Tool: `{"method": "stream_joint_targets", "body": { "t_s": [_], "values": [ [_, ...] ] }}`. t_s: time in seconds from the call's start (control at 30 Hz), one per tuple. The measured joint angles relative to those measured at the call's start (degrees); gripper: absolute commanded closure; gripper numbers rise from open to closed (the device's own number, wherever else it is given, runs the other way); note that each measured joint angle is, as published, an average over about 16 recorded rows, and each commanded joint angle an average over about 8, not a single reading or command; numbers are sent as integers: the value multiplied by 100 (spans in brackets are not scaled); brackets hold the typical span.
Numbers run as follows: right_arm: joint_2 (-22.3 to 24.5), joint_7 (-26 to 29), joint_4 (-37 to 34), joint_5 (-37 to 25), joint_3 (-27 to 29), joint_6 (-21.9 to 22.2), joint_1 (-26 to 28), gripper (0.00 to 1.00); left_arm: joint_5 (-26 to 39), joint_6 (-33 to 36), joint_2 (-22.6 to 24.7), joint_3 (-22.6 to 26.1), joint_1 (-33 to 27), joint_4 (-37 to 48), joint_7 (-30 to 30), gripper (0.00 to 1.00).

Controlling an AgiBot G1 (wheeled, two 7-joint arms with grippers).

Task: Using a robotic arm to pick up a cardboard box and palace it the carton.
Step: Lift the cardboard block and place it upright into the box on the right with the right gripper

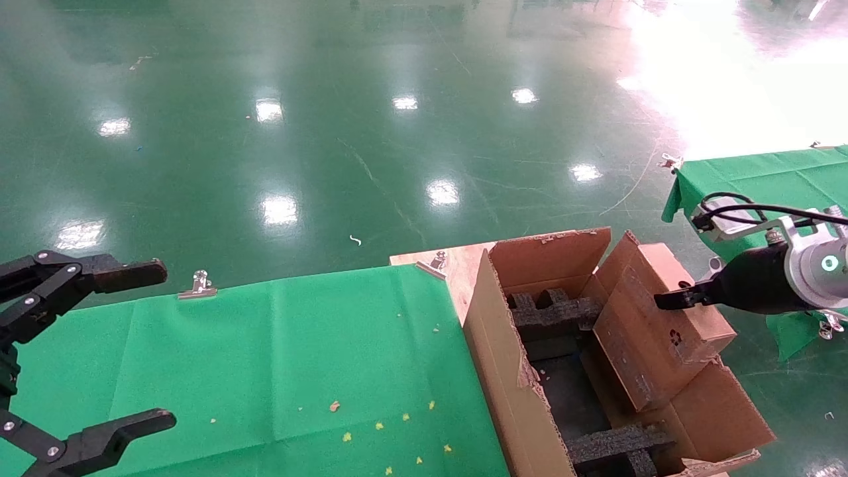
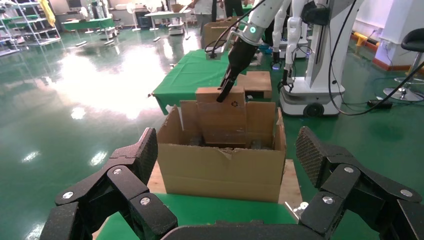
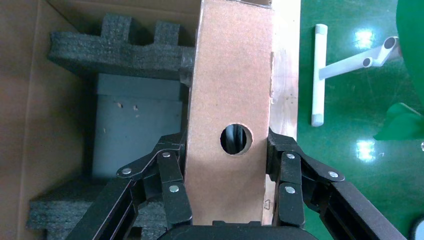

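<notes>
Right gripper (image 1: 669, 299): black multi-link fingers on the white arm (image 1: 818, 262) with a green ring light, reaching in from the right of the head view. Fingers pressed against two opposite sides of the box (image 1: 662, 318), pinching it; the right wrist view shows one finger (image 3: 172, 185) on each side of the face with the round hole (image 3: 236, 139).

Box: small, closed, brown, recycling mark on one face. Held tilted over the right part of the carton (image 1: 510, 377), its lower end down inside the opening. Whether it touches the carton's inner wall or floor cannot be told.

Carton: large, corrugated, open at the top, flaps ragged. Stands at the right end of the table (image 1: 265, 358), on a bare wooden board (image 1: 457, 265) that shows beyond the green cloth. Inside: black foam blocks, one at the far end (image 1: 550, 311) and one at the near end (image 1: 616, 445), with a grey floor between them.

Left gripper (image 1: 142, 344): all black, parked over the left edge of the table, well apart from the carton. Fingers spread wide, holding nothing.

Table: green cloth fastened by metal clips (image 1: 197, 286) at the far edge; small yellowish scraps (image 1: 379, 426) scattered on it.

Second green-covered table (image 1: 762, 175): behind the right arm.

Floor (image 1: 371, 119): glossy green.
</notes>
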Motion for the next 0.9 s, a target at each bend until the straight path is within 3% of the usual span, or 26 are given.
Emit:
{"method": "stream_joint_targets", "body": {
  "t_s": [0.9],
  "values": [
    [4, -86, 85, -75, -257, 549, -625, 100, -6, -4, -4, 9, -2, 0, 4, 0]
  ]
}}
